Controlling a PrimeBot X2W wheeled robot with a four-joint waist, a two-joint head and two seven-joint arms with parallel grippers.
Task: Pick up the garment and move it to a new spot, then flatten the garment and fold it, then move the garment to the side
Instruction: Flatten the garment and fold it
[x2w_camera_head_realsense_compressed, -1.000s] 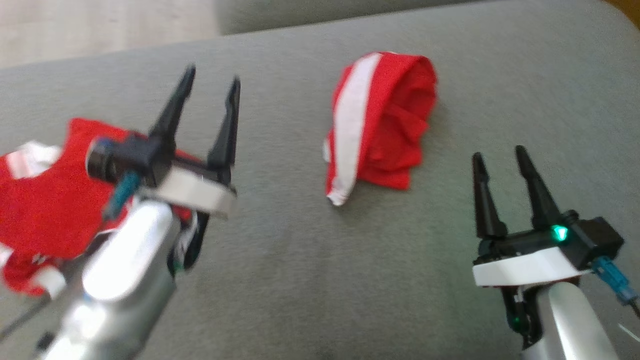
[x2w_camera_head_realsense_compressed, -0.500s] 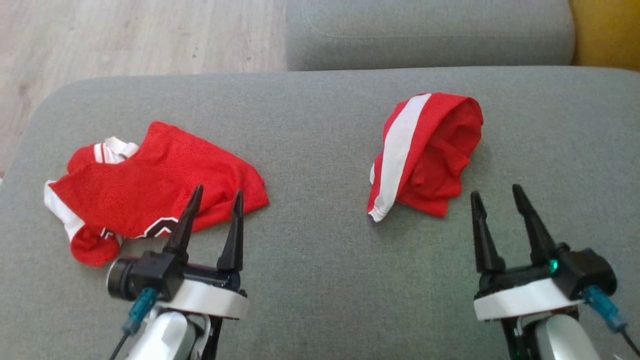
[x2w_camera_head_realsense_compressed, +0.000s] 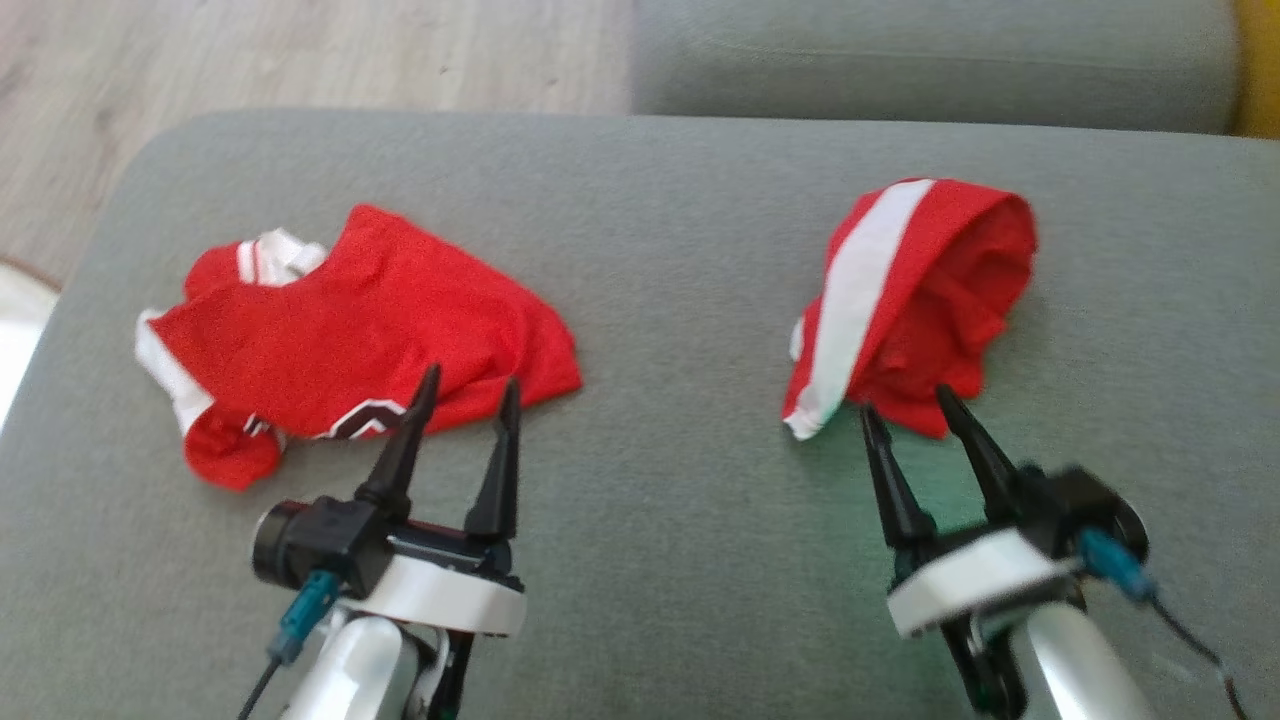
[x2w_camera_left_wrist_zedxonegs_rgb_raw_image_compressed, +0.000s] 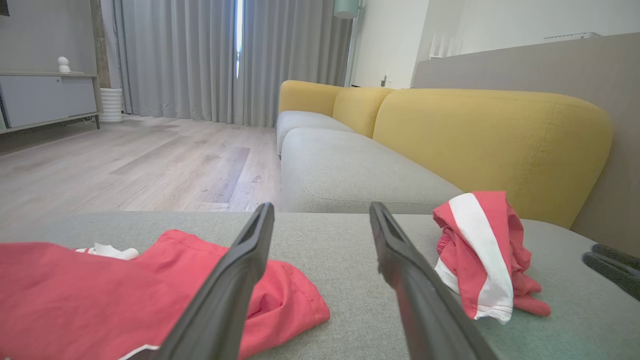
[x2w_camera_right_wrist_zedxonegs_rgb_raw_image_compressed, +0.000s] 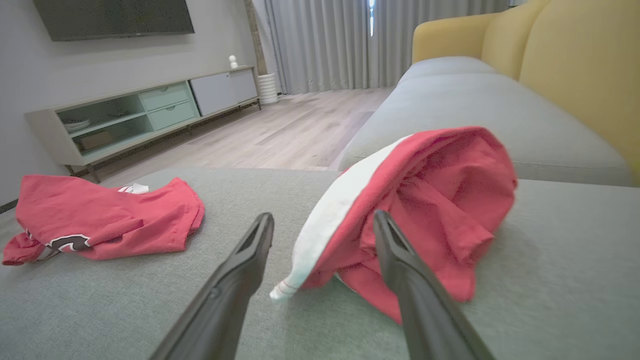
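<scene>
A crumpled red garment with a white stripe (x2w_camera_head_realsense_compressed: 930, 290) (x2w_camera_left_wrist_zedxonegs_rgb_raw_image_compressed: 485, 250) (x2w_camera_right_wrist_zedxonegs_rgb_raw_image_compressed: 425, 200) lies on the right of the grey sofa seat (x2w_camera_head_realsense_compressed: 680, 500). My right gripper (x2w_camera_head_realsense_compressed: 903, 400) (x2w_camera_right_wrist_zedxonegs_rgb_raw_image_compressed: 322, 215) is open, its tips at the garment's near edge with the white hem ahead of them. A red jersey with white trim (x2w_camera_head_realsense_compressed: 370, 320) (x2w_camera_left_wrist_zedxonegs_rgb_raw_image_compressed: 75, 285) (x2w_camera_right_wrist_zedxonegs_rgb_raw_image_compressed: 100, 217) lies spread on the left. My left gripper (x2w_camera_head_realsense_compressed: 472, 378) (x2w_camera_left_wrist_zedxonegs_rgb_raw_image_compressed: 321, 206) is open and holds nothing; its tips reach the jersey's near right corner. The right gripper's dark fingers (x2w_camera_left_wrist_zedxonegs_rgb_raw_image_compressed: 612, 262) show at the left wrist view's right edge.
The seat's rounded left edge drops to a wooden floor (x2w_camera_head_realsense_compressed: 300, 50). A second grey cushion (x2w_camera_head_realsense_compressed: 930, 60) adjoins at the back. The yellow backrest (x2w_camera_left_wrist_zedxonegs_rgb_raw_image_compressed: 480, 130) rises on the right side. A low TV cabinet (x2w_camera_right_wrist_zedxonegs_rgb_raw_image_compressed: 125, 115) stands across the room.
The head view has shifted, so both garments sit differently in it. My right gripper has moved left to the striped garment's near edge. My left arm came down from a raised pose.
</scene>
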